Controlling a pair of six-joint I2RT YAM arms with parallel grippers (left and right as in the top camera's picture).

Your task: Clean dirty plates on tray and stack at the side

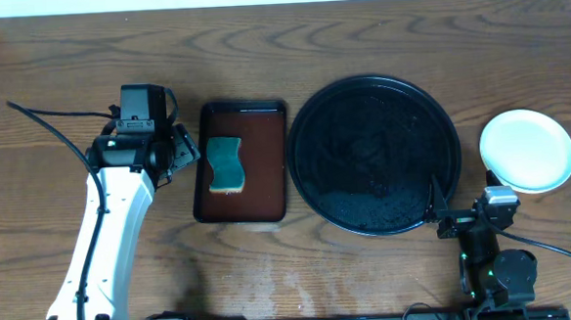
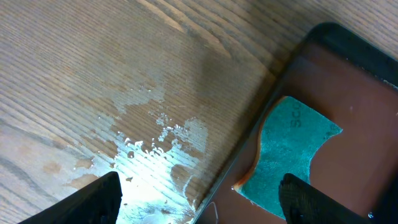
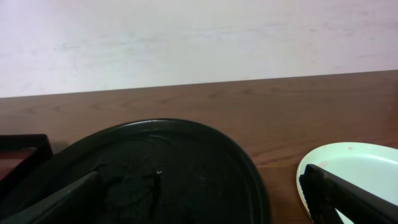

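- The black tray (image 1: pixel 310 159) sits mid-table with nothing on it (its surface looks wet and glossy).
- A pale plate (image 1: pixel 527 150) lies on the bare table (image 1: pixel 65 54) just right of the black tray, apart from its rim. The right wrist view shows a tiny red speck near the plate's far edge. I cannot tell whether more plates lie under it.
- The left gripper (image 2: pixel 199 186) hangs over the left edge of the brown tray (image 2: pixel 354 106), its fingers spread wide and holding nothing.
- A green sponge (image 2: pixel 292 146) lies flat in the brown tray.
- A wet patch (image 2: pixel 149 143) shines on the wood beside the brown tray.
- The right gripper (image 3: pixel 200 186) is held well above the table at the black tray's near right rim, spread wide and holding nothing.
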